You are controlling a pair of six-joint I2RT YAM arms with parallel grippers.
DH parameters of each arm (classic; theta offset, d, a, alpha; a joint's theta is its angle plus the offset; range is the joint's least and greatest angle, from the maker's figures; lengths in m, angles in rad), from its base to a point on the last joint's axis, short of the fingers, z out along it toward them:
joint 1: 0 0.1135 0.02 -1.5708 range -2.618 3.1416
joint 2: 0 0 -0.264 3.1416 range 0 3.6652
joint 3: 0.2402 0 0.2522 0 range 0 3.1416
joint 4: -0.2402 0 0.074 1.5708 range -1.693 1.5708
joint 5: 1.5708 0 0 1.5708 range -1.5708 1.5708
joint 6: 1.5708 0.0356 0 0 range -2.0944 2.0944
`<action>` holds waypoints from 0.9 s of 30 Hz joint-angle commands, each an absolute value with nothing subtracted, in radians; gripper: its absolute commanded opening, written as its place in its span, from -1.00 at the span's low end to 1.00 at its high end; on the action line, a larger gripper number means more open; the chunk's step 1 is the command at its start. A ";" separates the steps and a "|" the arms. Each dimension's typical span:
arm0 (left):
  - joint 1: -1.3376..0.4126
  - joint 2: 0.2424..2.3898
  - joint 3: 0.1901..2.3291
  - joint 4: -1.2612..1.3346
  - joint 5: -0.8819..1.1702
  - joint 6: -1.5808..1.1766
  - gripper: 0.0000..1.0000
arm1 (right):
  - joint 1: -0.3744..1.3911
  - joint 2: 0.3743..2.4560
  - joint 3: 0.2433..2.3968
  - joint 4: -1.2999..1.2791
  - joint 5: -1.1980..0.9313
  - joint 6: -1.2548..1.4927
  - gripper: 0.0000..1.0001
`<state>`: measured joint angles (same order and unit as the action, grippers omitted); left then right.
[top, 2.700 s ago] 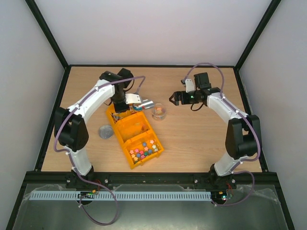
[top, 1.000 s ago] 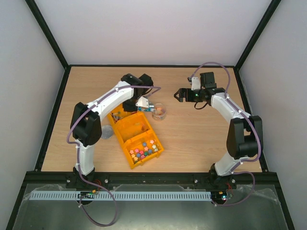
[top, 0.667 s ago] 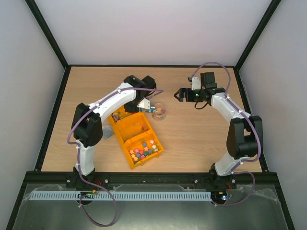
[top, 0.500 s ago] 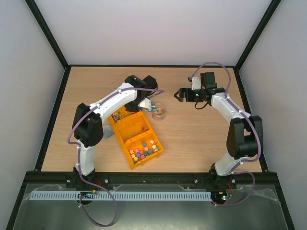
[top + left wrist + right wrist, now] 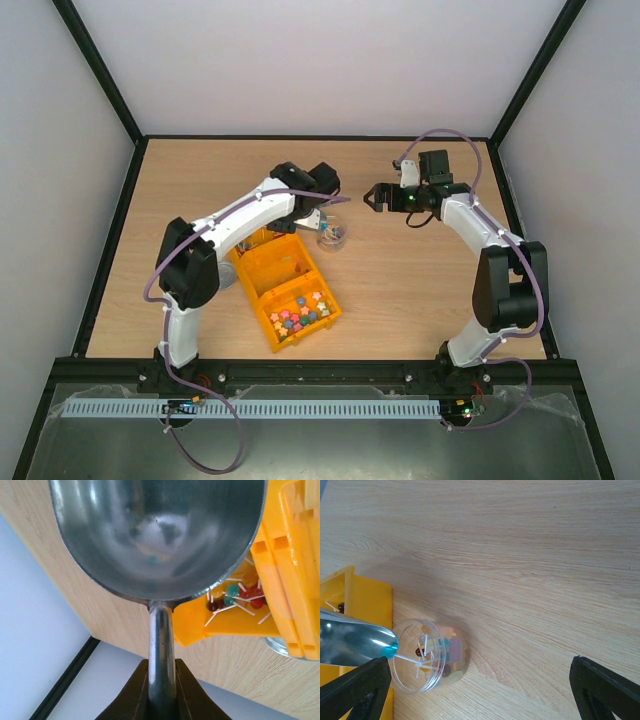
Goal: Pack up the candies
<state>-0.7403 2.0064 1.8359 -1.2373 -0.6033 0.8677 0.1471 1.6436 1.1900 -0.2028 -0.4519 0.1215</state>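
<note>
My left gripper (image 5: 162, 667) is shut on the handle of a metal scoop (image 5: 160, 535), whose bowl looks empty in the left wrist view. From above, the left gripper (image 5: 312, 205) holds the scoop (image 5: 322, 222) tipped over a clear jar (image 5: 332, 236). In the right wrist view a teal candy (image 5: 390, 650) on a white stick hangs at the scoop's tip (image 5: 350, 640), at the rim of the jar (image 5: 427, 655), which holds several candies on sticks. More candies (image 5: 235, 592) lie in the yellow tray's far compartment. My right gripper (image 5: 372, 197) stands open to the right of the jar, apart from it.
The yellow tray (image 5: 262, 270) lies slanted left of centre, with small colourful sweets (image 5: 300, 312) in its near compartment. A round lid's edge (image 5: 282, 647) shows beside the tray. Bare wooden table (image 5: 530, 555) stretches right of the jar.
My left arm has swung the scoop rightward from above the tray to the jar's rim and tipped it. The right arm has shifted slightly away from the jar.
</note>
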 commanded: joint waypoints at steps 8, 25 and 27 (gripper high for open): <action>-0.782 1.991 1.856 -1.221 -0.755 0.915 -0.96 | 0.137 1.642 1.191 -0.198 -0.480 0.131 0.97; -0.633 1.935 1.981 -1.257 -0.545 0.829 -0.96 | 0.137 1.638 1.258 -0.256 -0.466 0.099 0.97; -0.590 1.921 1.981 -1.260 -0.518 0.815 -0.96 | 0.137 1.630 1.260 -0.270 -0.460 0.085 0.97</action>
